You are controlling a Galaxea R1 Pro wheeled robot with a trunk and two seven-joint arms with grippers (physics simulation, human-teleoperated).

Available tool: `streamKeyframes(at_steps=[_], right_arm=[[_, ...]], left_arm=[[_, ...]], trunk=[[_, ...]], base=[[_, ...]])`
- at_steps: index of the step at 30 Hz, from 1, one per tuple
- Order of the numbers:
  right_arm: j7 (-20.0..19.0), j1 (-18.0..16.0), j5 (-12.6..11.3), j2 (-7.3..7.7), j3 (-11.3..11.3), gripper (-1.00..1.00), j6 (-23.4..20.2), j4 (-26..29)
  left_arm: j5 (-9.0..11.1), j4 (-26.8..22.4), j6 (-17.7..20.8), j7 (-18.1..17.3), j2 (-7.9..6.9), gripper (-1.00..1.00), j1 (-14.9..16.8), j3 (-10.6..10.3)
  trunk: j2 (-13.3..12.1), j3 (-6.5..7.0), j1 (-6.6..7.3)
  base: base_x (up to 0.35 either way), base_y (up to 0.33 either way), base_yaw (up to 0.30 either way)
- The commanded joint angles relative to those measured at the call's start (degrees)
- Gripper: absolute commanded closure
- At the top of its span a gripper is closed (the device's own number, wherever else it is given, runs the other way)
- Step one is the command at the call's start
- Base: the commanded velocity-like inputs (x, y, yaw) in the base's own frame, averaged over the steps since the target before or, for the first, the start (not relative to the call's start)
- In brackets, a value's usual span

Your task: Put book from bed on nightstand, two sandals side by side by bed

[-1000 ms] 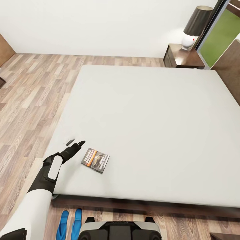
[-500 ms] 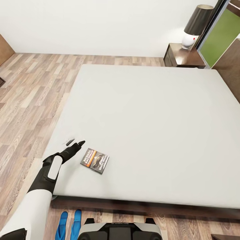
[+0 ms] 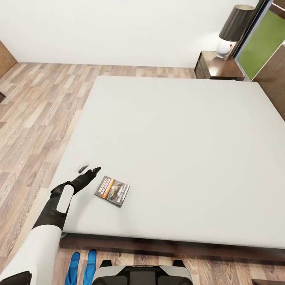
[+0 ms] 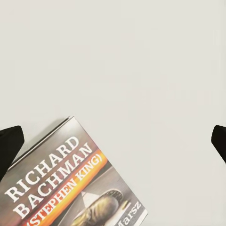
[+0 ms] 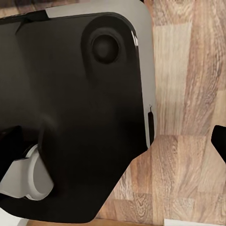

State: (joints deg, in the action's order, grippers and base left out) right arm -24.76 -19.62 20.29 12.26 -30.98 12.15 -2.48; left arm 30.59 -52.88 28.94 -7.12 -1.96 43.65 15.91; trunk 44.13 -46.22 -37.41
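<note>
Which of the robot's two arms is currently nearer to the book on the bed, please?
The left. Its gripper hangs open over the bed just beside the book, apart from it. The right gripper's fingertips point at wood floor beside the robot's base.

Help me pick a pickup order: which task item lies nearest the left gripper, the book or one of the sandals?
The book, lying on the bed right beside the open left gripper; both sandals are down on the floor.

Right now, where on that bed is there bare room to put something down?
Nearly all the bed is bare, from the book toward the nightstand. The near-left corner is crowded by the book and left end effector.
</note>
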Motion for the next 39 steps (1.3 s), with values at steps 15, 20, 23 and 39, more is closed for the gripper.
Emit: streamKeyframes(at_steps=[15, 20, 23, 39], right_arm=[[-0.02, -0.07, 0.51, 0.08, -0.48, -1.0, 0.38, -0.24], [-0.02, -0.07, 0.5, 0.06, -0.48, -1.0, 0.37, -0.24], [-0.02, -0.07, 0.47, 0.06, -0.47, -1.0, 0.35, -0.24], [-0.02, -0.07, 0.5, 0.07, -0.48, -1.0, 0.36, -0.24]], left_arm=[[0.17, -0.03, 0.42, -0.18, 0.03, -1.0, 0.03, 0.17], [0.17, -0.03, 0.42, -0.17, 0.03, -1.0, 0.03, 0.17], [0.17, -0.03, 0.42, -0.22, 0.03, -1.0, 0.03, 0.17], [0.22, -0.03, 0.42, -0.22, 0.03, -1.0, 0.03, 0.17]], trunk=[[6.06, -2.73, -3.31], [8.06, -3.63, -4.4], [8.46, -3.81, -4.62], [11.67, -5.24, -6.38]], base=[[0.0, 0.0, 0.0], [0.0, 0.0, 0.0], [0.0, 0.0, 0.0], [0.0, 0.0, 0.0]])
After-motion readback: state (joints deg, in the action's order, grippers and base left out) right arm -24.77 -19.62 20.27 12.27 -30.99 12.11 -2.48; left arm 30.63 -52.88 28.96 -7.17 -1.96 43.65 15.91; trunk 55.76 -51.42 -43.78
